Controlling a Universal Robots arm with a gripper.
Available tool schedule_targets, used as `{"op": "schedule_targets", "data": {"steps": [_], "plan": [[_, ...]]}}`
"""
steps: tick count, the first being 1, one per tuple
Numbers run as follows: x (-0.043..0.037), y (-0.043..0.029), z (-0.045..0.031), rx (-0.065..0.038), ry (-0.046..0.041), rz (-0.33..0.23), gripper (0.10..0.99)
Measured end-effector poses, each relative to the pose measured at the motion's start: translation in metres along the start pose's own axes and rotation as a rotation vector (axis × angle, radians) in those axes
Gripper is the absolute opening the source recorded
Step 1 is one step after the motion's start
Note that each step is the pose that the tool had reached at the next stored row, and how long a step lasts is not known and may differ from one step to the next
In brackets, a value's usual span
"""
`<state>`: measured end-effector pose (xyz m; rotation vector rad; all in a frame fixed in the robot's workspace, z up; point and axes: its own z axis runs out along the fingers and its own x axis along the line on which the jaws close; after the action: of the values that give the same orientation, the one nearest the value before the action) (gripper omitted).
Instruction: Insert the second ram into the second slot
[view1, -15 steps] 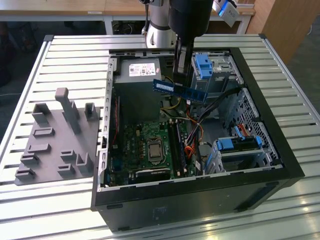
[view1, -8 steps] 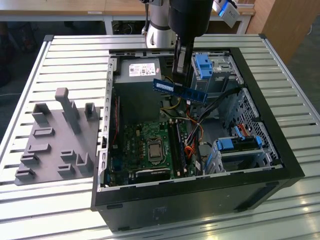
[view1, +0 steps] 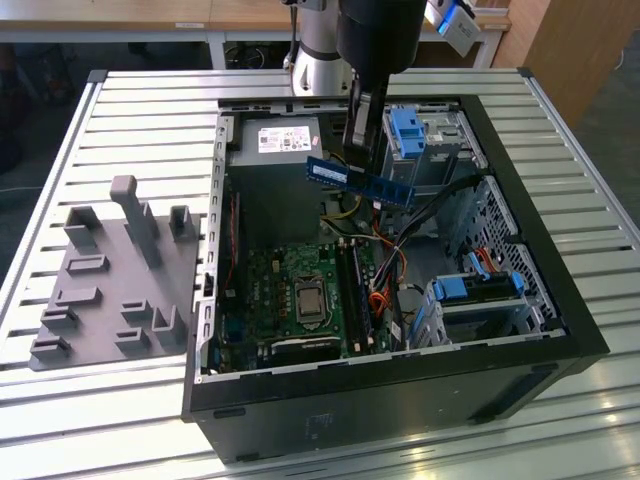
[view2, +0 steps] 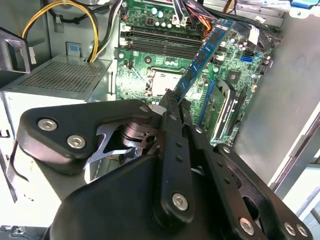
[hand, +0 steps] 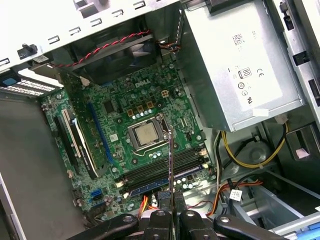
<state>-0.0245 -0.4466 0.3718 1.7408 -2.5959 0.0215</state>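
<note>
The fingers (view2: 175, 145), pinching the second ram (view1: 360, 181) at mid-length, hang it below them, well above the memory slots (hand: 185, 161) (a carry step, it seems; seating calls for squaring edge to slot).

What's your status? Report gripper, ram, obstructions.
Gripper shut on the second ram. Ram held above the motherboard, not seated. Cables lie close to the slots.

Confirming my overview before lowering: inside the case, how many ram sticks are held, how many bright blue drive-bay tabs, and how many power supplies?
Second ram, held in the pincer: 1
Bright blue drive-bay tabs: 3
Power supply: 1
Total: 5
</note>
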Motion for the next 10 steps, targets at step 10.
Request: {"op": "schedule_targets", "data": {"steps": [10], "plan": [[0.0,0.0,0.0,0.0,0.0026,0.047,0.141]]}}
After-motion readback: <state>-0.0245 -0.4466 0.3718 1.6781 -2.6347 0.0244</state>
